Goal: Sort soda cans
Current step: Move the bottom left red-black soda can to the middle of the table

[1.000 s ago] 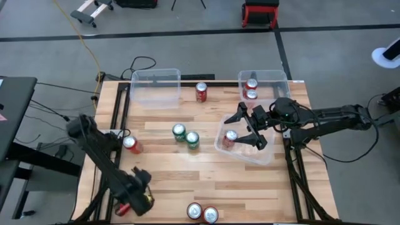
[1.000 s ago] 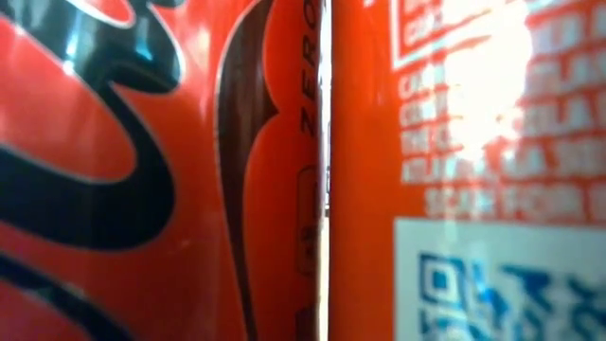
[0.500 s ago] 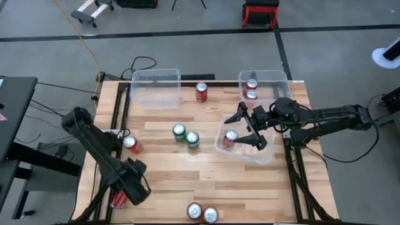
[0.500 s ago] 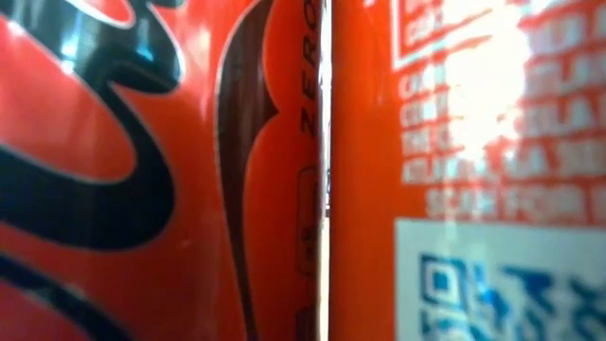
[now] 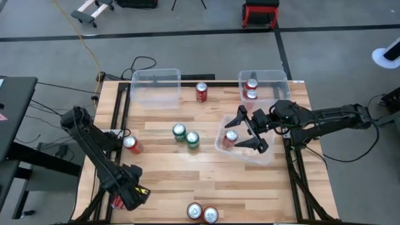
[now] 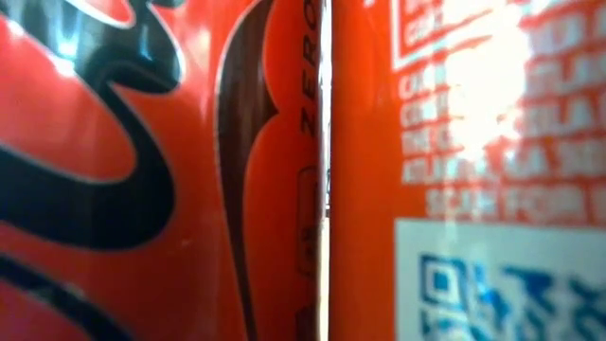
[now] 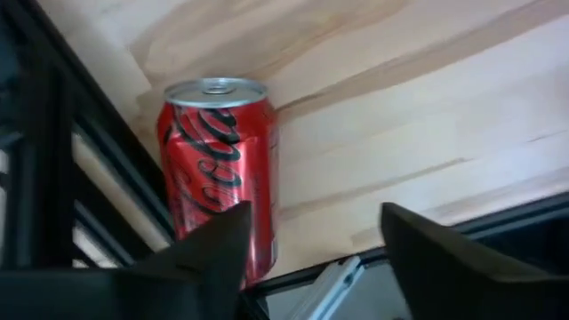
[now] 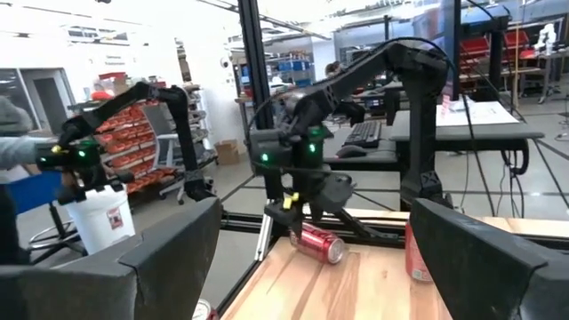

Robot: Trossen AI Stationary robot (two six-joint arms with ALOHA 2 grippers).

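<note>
now red can (image 7: pixel 219 178) upright, left claw (image 7: pixel 311 240) open beside it.

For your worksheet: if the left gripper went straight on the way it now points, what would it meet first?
Probably the red can at the table's left front corner: it stands just ahead of the left gripper, nearer one finger, though depth is unclear.

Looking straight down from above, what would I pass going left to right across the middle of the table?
Red can by the left edge → two green cans, side by side → tilted clear bin with a red can inside, where the right end effector hovers open.
</note>
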